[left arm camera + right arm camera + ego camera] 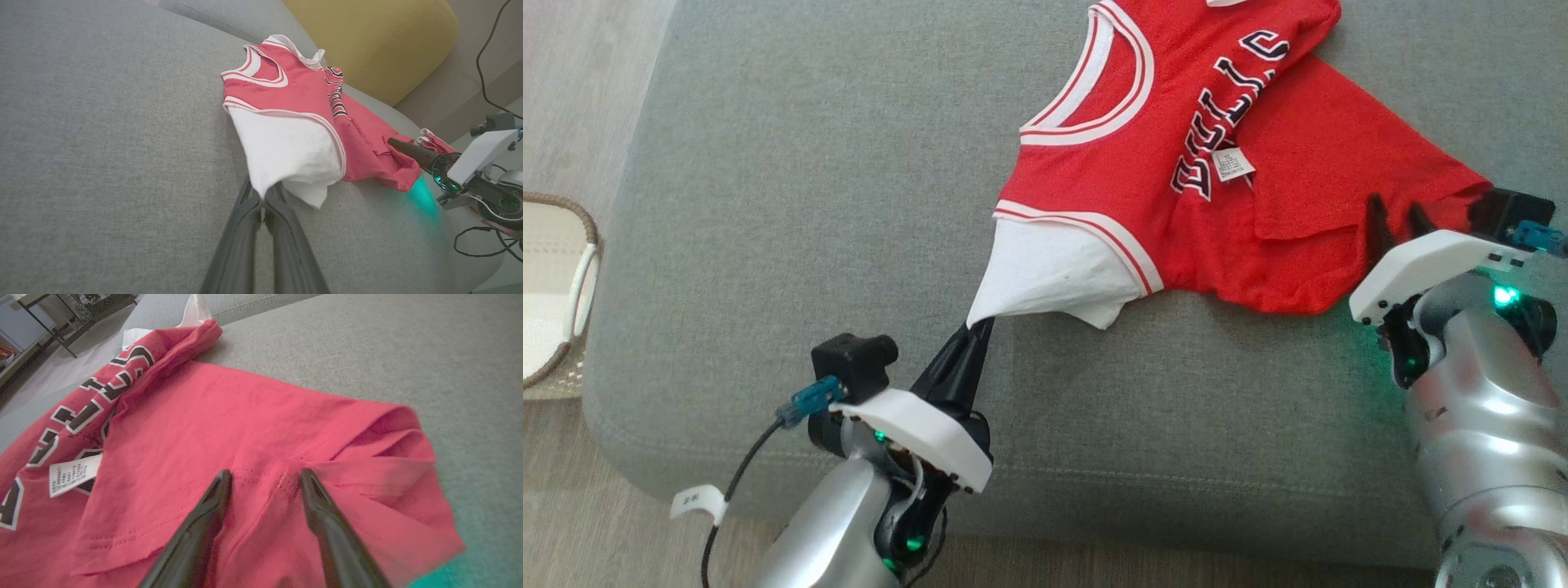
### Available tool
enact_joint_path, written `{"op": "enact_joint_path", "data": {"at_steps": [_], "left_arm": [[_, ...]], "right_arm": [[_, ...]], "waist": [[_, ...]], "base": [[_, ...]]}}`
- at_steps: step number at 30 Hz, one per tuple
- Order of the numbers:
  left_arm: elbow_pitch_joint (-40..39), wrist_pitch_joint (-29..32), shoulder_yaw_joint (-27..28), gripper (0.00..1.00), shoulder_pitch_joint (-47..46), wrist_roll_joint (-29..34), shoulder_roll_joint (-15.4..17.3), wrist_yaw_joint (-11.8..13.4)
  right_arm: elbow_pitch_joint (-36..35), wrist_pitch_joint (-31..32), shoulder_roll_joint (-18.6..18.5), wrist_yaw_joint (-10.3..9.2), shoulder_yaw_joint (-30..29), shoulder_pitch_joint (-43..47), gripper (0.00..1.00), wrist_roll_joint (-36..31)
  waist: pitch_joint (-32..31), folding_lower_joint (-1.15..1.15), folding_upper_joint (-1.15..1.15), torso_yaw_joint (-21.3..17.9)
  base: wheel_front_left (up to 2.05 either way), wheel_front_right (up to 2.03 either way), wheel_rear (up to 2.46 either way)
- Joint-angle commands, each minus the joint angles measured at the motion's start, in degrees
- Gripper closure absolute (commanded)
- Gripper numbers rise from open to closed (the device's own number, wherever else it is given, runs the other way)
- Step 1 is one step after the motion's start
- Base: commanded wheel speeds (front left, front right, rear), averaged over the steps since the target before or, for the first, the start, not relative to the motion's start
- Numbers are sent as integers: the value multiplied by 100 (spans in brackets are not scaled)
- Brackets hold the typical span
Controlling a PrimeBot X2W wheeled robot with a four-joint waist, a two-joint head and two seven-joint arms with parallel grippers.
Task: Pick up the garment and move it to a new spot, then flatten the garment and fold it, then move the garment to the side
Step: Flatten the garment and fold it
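Head view has the garment (1225, 180), a small red jersey with white trim and dark lettering, lying on the grey sofa seat (768, 204), toward the seat's far right part. It is crumpled and partly doubled over, so its sewn-in label (1232, 166) faces up. Nearer the seat's front edge, the left tool (978, 327) is pressed together on the corner of the white fabric (1054, 273). The cloth runs from that pinch in a taut cone, lifted off the seat.

At the seat's right part, the right tool (1396, 214) stands over the red hem. In the right wrist view its two fingers (196, 531) are spread, one on either side of a stitched ridge of red cloth. Whether the tips touch the fabric I cannot tell, and nothing is pinched there yet.

The garment looks light, thin and quite limp. It should sag and fold wherever it is not held, and it will probably drag and bunch on the upholstery rather than slide. The best places to take hold look like the thicker stitched parts: the hem ridge between the spread fingers, or a trimmed edge. A grip there should be less likely to slip out than one on plain cloth. With two holds well apart, a gentle pull ought to spread it flat. The doubled layers near the hem could be caught together.

A woven basket (556, 286) sits on the floor off the seat's left end, and a yellow cushion (367, 41) rests behind the seat.
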Motion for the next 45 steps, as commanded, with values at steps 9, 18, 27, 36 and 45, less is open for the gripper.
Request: {"op": "enact_joint_path", "data": {"at_steps": [9, 18, 27, 36, 45], "left_arm": [[-49, -130, 250, 100, -191, -40, 81, 40], [-358, -94, 804, 100, 66, -778, 109, 61], [-1505, 479, 1559, 100, 171, -2173, 61, 120], [-2951, 858, 2040, 100, -33, -3274, -49, 476], [-4337, 788, 2440, 100, -583, -3572, -94, 1132]], "right_arm": [[106, -410, 37, -1, 130, -269, 100, -232], [-631, -477, 37, -1, 633, 164, 100, 646], [-2553, -92, -251, -1, 998, 1011, 100, 1052], [-4435, 564, -301, -1, 1114, 1433, 100, 1242], [-6313, 1067, -154, -1, 1128, 1555, 100, 1119]], "waist": [[-253, 0, 0, -209], [-894, 0, 0, -731], [-1472, 0, 0, -1179], [-1757, 0, 0, -1301], [-1894, 0, 0, -1245]], "base": [[0, 0, 0], [0, 0, 0], [0, 0, 0], [0, 0, 0], [0, 0, 0]]}}
